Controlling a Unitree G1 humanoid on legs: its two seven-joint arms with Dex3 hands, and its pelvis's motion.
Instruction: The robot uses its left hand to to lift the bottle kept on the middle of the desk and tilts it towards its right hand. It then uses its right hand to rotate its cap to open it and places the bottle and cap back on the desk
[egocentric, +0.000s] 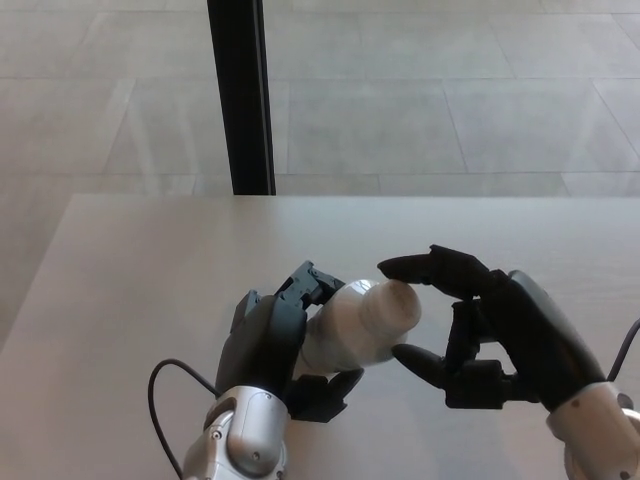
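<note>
A white bottle (345, 325) is held above the pale desk (130, 290), tilted with its cap end (395, 305) pointing to the right. My left hand (275, 345) is shut on the bottle's body from the left and below. My right hand (480, 325) is at the cap end, its fingers spread. One upper finger (420, 268) rests over the top of the cap and a lower finger (420, 362) sits just under it. I cannot tell whether they press on the cap.
A black vertical post (240, 95) stands behind the desk's far edge. Beyond it lies a tiled floor (450, 90). A black cable (165, 385) loops beside my left wrist.
</note>
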